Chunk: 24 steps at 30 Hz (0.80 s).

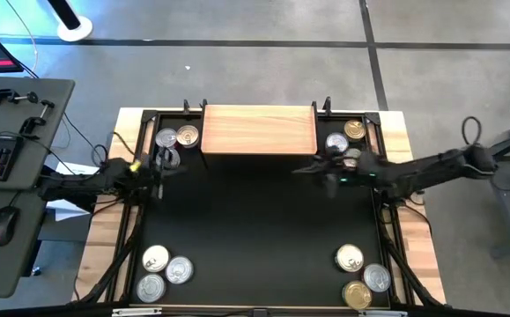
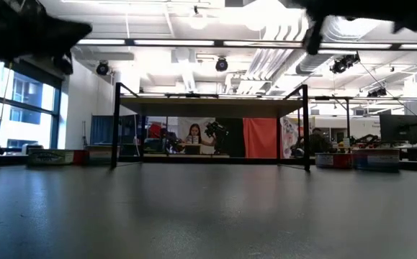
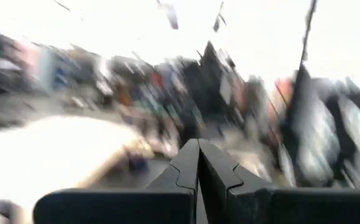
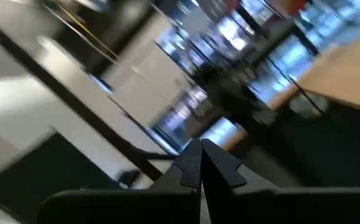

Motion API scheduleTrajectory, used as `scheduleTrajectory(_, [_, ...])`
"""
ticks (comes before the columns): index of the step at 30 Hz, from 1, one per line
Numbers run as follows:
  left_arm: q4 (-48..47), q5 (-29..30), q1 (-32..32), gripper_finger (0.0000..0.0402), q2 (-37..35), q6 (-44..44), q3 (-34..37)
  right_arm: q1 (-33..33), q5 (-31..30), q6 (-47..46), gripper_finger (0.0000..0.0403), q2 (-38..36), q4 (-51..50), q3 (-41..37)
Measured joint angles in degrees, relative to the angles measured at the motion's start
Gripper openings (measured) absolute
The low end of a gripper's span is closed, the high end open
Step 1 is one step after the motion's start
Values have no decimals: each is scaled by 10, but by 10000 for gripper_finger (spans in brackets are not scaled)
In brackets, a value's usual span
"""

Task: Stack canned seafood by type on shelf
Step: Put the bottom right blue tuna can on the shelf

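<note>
From above you have the shelf (image 1: 259,129), a pale wood board with visible grain, at the far middle of the black mat (image 1: 255,220). The left gripper (image 1: 177,167) hangs just off the shelf's left end, its tip beside a cluster of three tins (image 1: 176,138): two silver lids, one gold. The right gripper (image 1: 303,169) sits just in front of the shelf's right corner, with another cluster of tins (image 1: 346,141), gold and silver, right behind the arm. Well back from both grippers, at the near edge, three silver tins on the left (image 1: 165,272) and three on the right (image 1: 360,273), gold and silver mixed. The low view shows you the shelf (image 2: 212,106) as a thin board on slim black legs, nothing on its top that you can make out; labelled tins (image 2: 358,160) sit at the mat's far edges either side. In the left wrist view the fingers (image 3: 186,168) are pressed together with nothing between them, surroundings blurred. In the right wrist view the fingers (image 4: 191,167) are also pressed together and empty; a pale wood edge shows beyond them.
</note>
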<state>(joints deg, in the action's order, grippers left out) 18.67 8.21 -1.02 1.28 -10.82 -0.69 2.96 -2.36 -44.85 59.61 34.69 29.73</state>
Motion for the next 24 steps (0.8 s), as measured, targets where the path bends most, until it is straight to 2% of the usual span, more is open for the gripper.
scheduleTrajectory(3, [106, 70, 0, 0, 3, -133, 0, -17, 130, 5, 0, 63, -68, 68])
scheduleTrajectory(5, [154, 100, 0, 0, 11, -189, 0, -19, 215, 12, 0, 94, -106, 107])
scheduleTrajectory(9, [281, 110, 0, 0, 60, -259, -1, -2, 280, 13, 0, 111, -195, 170])
scheduleTrajectory(12, [316, 129, 0, 0, 129, -315, -15, 18, 292, 13, 0, 98, -297, 203])
scheduleTrajectory(16, [315, 119, 9, 0, 267, -315, -72, 68, 262, -27, 0, 69, -444, 222])
scheduleTrajectory(21, [313, -7, 19, 0, 481, -194, -173, 175, 233, -200, 0, 67, -637, 201])
scheduleTrajectory(24, [310, -54, 12, 0, 600, -172, -242, 262, 232, -338, 0, 69, -680, 170])
